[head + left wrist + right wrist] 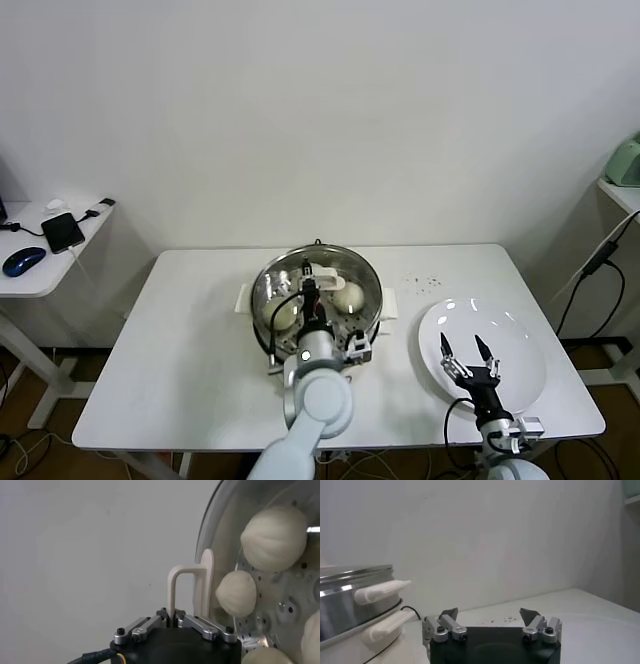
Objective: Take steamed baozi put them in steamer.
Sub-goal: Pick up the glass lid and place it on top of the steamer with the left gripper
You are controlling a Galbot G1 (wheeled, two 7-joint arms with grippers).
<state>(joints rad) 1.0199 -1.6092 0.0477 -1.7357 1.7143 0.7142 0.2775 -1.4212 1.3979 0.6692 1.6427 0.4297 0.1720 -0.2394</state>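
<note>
Pleated domed baozi (274,537) sit in shiny steamer (366,275).

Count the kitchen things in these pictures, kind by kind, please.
Small round cream-white dough buns: 4
Shiny round stainless-steel steamer pot: 1
Flat round glass lid, cream handle: 1
Large round white plate: 1
Total: 7

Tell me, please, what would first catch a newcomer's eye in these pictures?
The shiny steamer at the table's middle, buns on its perforated tray. The left tool holds a glass lid by its cream handle over the pot. The right tool hovers open over an empty white plate.
</note>
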